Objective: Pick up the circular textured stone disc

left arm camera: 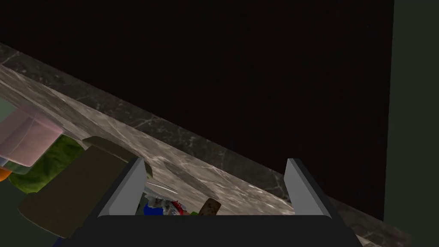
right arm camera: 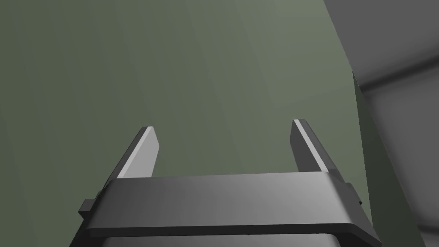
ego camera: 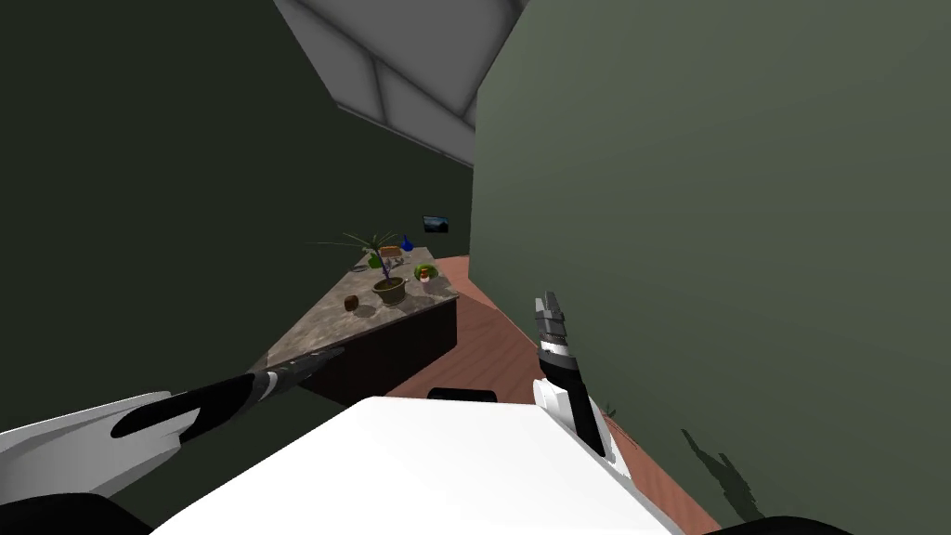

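Grey-brown marbled counter (ego camera: 320, 325) begins just past the left gripper (left arm camera: 214, 161), whose fingers stand apart and hold nothing. To the right, the right gripper (right arm camera: 224, 124) is raised beside a green wall (ego camera: 724, 232), its fingers also apart. Red-brown floor (ego camera: 483, 334) runs between the counter and the wall. Farther along the counter, a small brown disc (ego camera: 351, 303) sits just left of a potted plant (ego camera: 390, 290). It is too small to tell which way it faces.

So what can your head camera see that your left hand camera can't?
Head view: my right gripper raised beside a green wall, the reddish wooden floor, and a small picture on the far wall. Left wrist view: a see-through pink box close up, and the black side of the marbled counter. Both: that counter and my open left gripper by its near end.
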You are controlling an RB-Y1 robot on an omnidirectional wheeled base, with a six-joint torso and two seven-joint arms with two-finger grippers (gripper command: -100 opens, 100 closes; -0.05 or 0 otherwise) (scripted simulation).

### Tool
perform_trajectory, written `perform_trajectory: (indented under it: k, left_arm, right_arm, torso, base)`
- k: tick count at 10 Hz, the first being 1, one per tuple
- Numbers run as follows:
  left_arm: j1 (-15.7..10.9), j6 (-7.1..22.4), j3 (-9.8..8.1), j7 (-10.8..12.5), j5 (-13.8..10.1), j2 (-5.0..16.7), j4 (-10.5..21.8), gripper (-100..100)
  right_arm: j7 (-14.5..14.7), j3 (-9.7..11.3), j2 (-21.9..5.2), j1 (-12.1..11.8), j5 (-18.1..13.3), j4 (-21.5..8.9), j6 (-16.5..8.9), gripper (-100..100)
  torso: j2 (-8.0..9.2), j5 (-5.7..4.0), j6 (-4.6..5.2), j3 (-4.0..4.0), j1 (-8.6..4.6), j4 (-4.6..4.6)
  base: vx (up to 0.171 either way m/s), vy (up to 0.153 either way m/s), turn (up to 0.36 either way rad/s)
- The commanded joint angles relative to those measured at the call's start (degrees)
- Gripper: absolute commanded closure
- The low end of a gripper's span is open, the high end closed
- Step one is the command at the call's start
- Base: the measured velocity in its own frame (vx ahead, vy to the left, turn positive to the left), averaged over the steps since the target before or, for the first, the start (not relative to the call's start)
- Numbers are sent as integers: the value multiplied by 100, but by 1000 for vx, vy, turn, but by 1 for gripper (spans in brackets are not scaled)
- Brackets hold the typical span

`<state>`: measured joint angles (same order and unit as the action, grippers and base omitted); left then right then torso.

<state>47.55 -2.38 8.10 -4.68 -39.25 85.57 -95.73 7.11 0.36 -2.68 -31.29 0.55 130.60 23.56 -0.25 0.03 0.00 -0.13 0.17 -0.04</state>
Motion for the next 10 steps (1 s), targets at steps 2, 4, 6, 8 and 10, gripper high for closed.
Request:
perform_trajectory:
  k: [2, 4, 6, 8, 10]
  left_arm:
    - [-80, 175, 227, 53, -130, 369, 270, -100]
    - [-14, 383, 366, 112, -286, 719, 531, -100]
    - [40, 570, 493, 168, -418, 1137, 762, -100]
    - [85, 730, 604, 218, -526, 1447, 956, -100]
    - [104, 797, 652, 240, -571, 1580, 1038, -100]
  right_arm:
    - [0, 0, 0, 0, 0, 0, 0, 0]
    - [0, 0, 0, -1, 0, 0, 0, 0]
    - [0, -1, -1, -1, 0, 0, 0, 0]
    - [0, -1, -1, -2, 0, 0, 0, 0]
    - [0, -1, 0, -2, 0, 0, 0, 0]
  torso:
    - [-10, 2, 2, -6, 10, -2]
    - [-10, 1, -2, -5, -1, -2]
    - [-26, 5, 3, -15, 20, -6]
    - [-31, 8, -2, -18, 29, -7]
    - [-11, 5, -8, -7, 8, -3]
  base:
    - [82, 59, -191]
    - [103, 51, -204]
    - [122, 108, -305]
    - [118, 121, -193]
    - [57, 53, -97]
